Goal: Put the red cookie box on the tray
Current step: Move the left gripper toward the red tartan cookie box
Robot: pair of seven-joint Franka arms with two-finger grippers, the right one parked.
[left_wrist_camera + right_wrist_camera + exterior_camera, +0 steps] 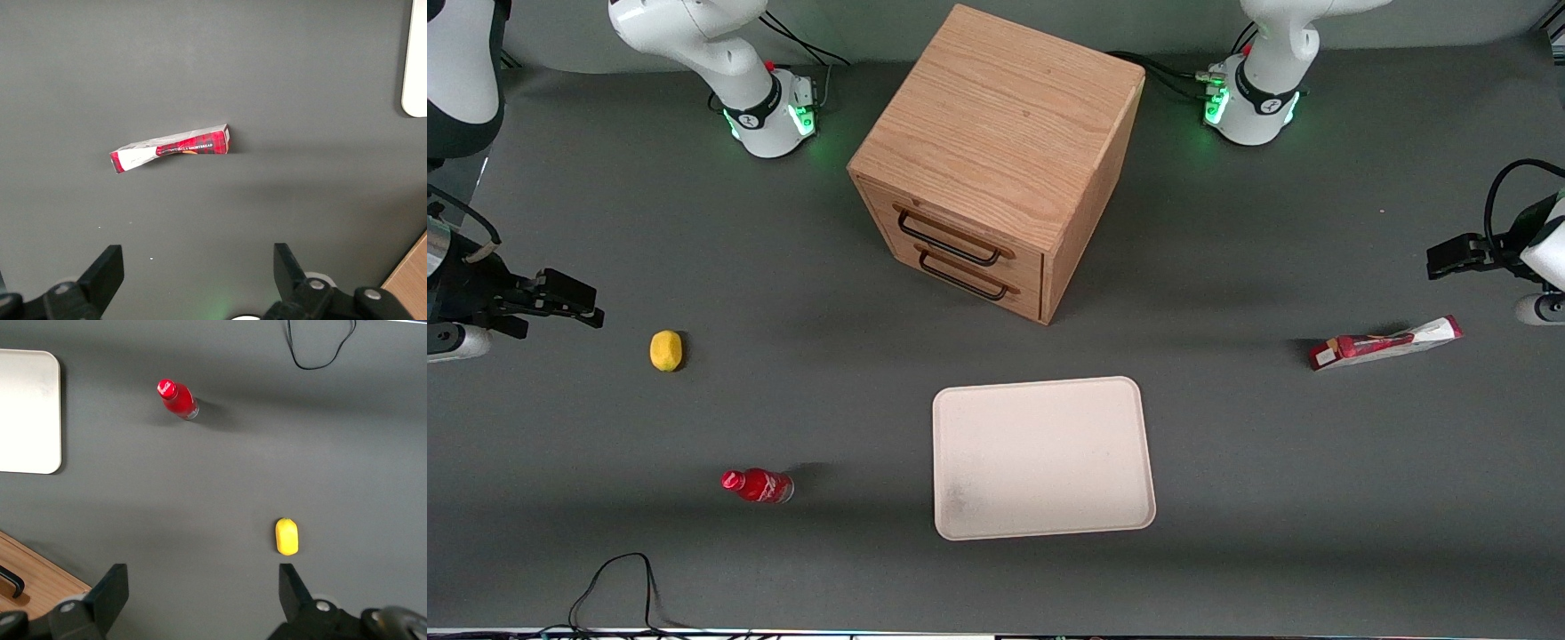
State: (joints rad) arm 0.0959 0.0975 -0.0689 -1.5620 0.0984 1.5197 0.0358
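The red cookie box (1387, 342) lies flat on the grey table (1227, 498) toward the working arm's end, well apart from the tray (1043, 458), which sits empty in front of the wooden drawer cabinet (996, 160). The gripper (1449, 257) hangs above the table near the box, a little farther from the front camera than the box, and in the left wrist view its fingers (103, 273) stand wide apart with nothing between them. The box looks like a thin, light carton, and its white end appears somewhat crumpled, so it will probably give under a hard squeeze. The firmer red stretch near the middle of its length seems the best place to grip, with the fingers closing across the narrow width so it lifts level.
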